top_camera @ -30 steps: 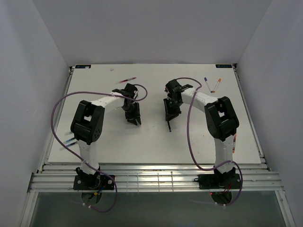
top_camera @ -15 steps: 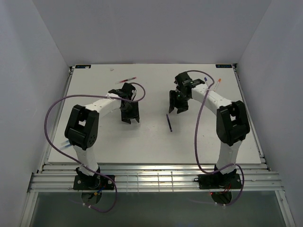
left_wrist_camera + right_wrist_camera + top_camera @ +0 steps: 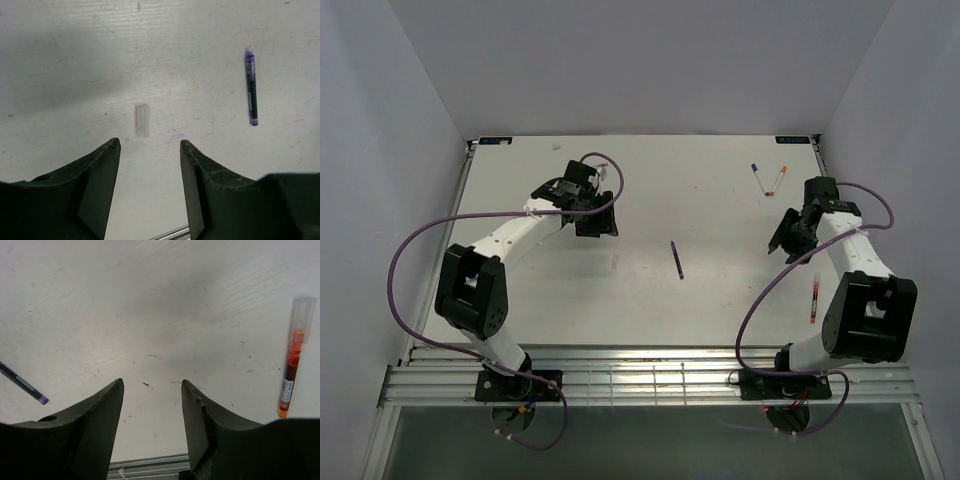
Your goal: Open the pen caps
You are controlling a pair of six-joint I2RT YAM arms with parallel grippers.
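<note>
Left of centre above the table (image 3: 650, 190), the left end effector (image 3: 150, 144) hangs released — a clear cap (image 3: 142, 119) lies loose just beyond it. The right end effector (image 3: 152, 383) is spread too, empty, with a red pen (image 3: 292, 365) at the frame's right. A blue-tipped pen (image 3: 754, 167) and an orange-tipped pen (image 3: 783, 169) lie at the top view's upper right.

The left arm (image 3: 510, 236) and the right arm (image 3: 857, 250) both have white links and bulky black joints. A purple cable (image 3: 393, 278) loops beside each. Their fingers (image 3: 97, 187) are matte black wedges.
</note>
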